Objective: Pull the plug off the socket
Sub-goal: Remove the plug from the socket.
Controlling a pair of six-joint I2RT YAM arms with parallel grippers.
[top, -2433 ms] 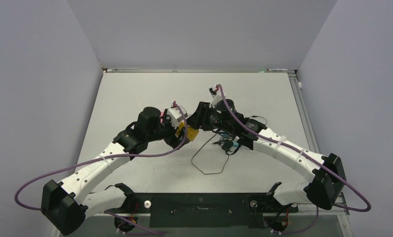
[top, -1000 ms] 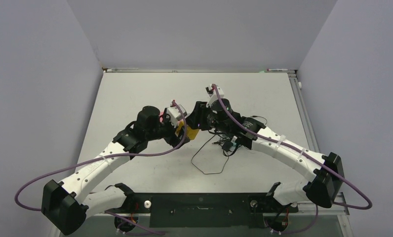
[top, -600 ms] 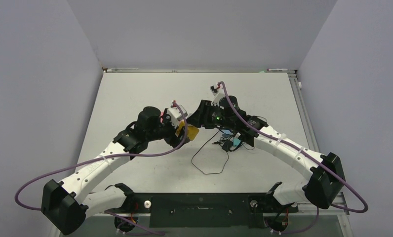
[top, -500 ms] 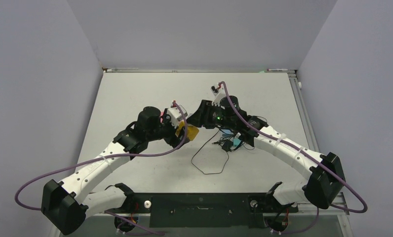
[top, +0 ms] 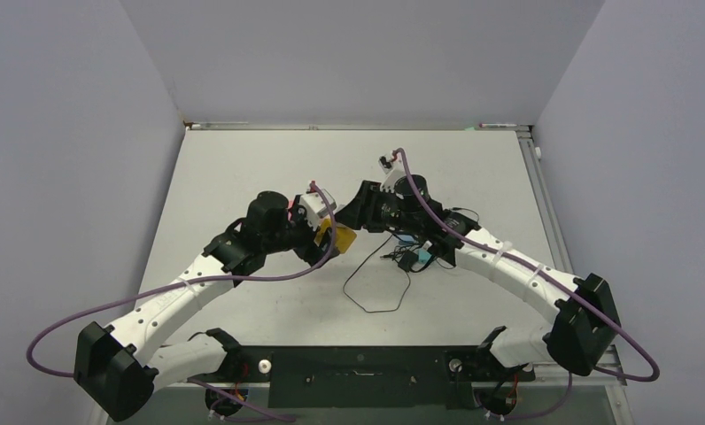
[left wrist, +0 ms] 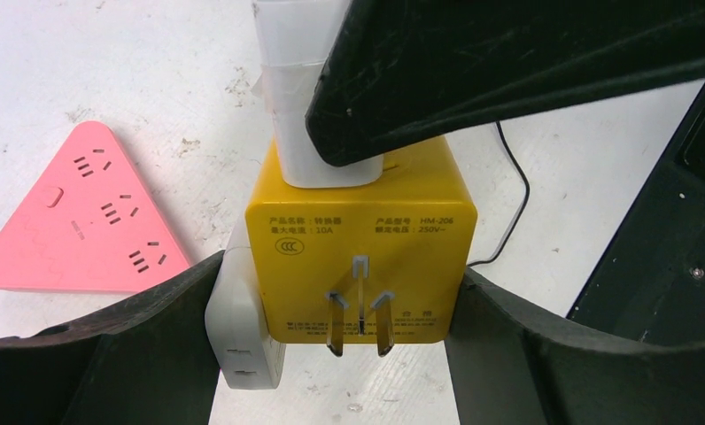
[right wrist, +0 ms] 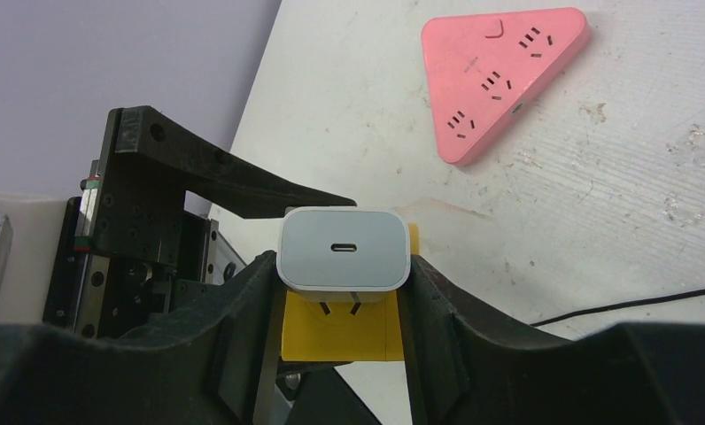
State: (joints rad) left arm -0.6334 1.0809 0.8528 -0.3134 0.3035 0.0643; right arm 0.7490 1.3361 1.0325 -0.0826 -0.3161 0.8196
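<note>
My left gripper (left wrist: pixel 340 274) clamps the sides of the yellow socket cube (left wrist: pixel 360 235), lifted over the middle of the tabletop (top: pixel 243 168). My right gripper (right wrist: pixel 342 270) pinches the white plug (right wrist: pixel 344 248), its prongs out of sight where it sits against the cube. The pink power strip (right wrist: pixel 499 75) lies flat nearby.

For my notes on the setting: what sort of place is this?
Probably a robotics lab cell: a white table walled by plain panels, a left arm and right arm bolted at its edge, and a pink socket.
</note>
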